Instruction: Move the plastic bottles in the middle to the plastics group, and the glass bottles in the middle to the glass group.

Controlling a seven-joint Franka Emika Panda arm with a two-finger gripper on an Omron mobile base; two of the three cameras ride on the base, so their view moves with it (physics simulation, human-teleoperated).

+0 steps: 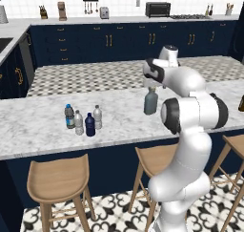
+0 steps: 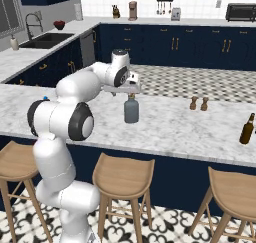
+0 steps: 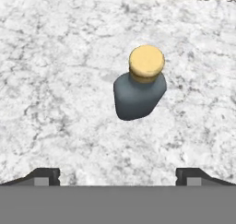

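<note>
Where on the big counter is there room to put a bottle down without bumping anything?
There is open marble between the cork-topped bottle and the four small bottles, whose nearest is the pale-capped one. In the right base view there is more, between the cork-topped bottle and the two brown shakers. Those four stand packed together, so that spot is crowded.

No readable text, brand, number or sign anywhere. The water bottle [image 1: 69, 116] on the left of the counter has a blue label, its print too small to read.
</note>
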